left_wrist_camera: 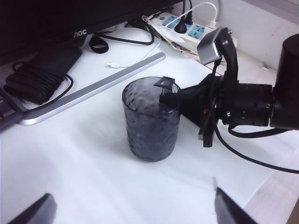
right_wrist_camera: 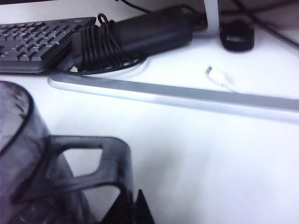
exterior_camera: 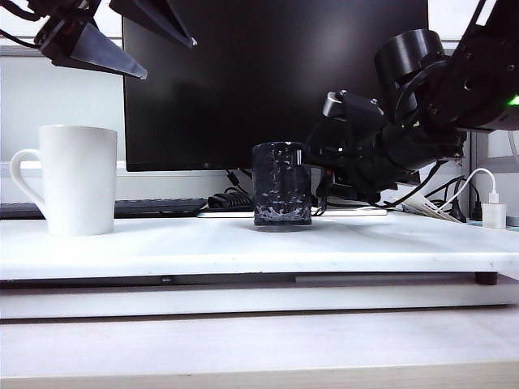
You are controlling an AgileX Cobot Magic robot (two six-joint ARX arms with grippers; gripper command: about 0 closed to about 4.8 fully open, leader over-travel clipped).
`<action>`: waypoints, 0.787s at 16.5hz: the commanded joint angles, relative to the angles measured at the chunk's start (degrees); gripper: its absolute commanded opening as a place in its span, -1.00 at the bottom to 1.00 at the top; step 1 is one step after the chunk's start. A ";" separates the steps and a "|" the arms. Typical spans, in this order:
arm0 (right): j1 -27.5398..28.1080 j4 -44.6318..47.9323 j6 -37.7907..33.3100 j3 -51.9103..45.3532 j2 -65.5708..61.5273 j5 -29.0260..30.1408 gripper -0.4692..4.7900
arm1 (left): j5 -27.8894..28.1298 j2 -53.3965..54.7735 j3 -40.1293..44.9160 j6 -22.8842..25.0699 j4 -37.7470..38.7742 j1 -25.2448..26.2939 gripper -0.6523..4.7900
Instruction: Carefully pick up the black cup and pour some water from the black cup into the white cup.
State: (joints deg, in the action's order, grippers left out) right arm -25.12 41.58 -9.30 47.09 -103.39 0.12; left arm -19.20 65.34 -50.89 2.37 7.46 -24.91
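Glossy, dimpled and rigid, the black cup (exterior_camera: 281, 195) will slip: your closed right pincer (left_wrist_camera: 167, 93) sits at its rim, apparently pinching the handle at 3 o'clock. Keep it level for the water; the left pincer (exterior_camera: 130, 44) hangs wide open and empty at 10 o'clock, above the white cup (exterior_camera: 77, 179).

The black cup (left_wrist_camera: 152, 120) looks glossy, dimpled and translucent; the white cup (exterior_camera: 78, 179) smooth, matt ceramic.

**What the cameras miss**

The left gripper (exterior_camera: 130, 44) is cut by the exterior view's top edge; in its own wrist view only the two fingertips (left_wrist_camera: 229, 207) show. The right gripper (left_wrist_camera: 167, 91) sits close against the small dark dimpled tumbler (exterior_camera: 281, 194), which hides its fingertips in the exterior view. That tumbler (right_wrist_camera: 23, 168) is blurred and cropped in the right wrist view. Any liquid inside cannot be made out.
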 commanded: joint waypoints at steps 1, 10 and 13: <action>-0.04 2.29 3.34 0.37 -0.04 -1.70 -0.84 | 0.02 -0.13 -0.11 0.61 -0.85 -0.07 1.00; -0.07 3.96 3.32 0.33 0.44 0.13 0.32 | -0.11 -0.24 -0.11 0.48 -0.79 -0.07 1.00; -0.04 -0.77 3.39 -0.59 7.85 -0.20 0.43 | 0.46 -4.48 -0.20 0.68 -1.01 0.04 1.00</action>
State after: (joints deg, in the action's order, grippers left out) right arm -25.10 41.21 -5.96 46.59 -98.87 0.01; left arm -19.03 63.29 -50.87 2.83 7.84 -24.88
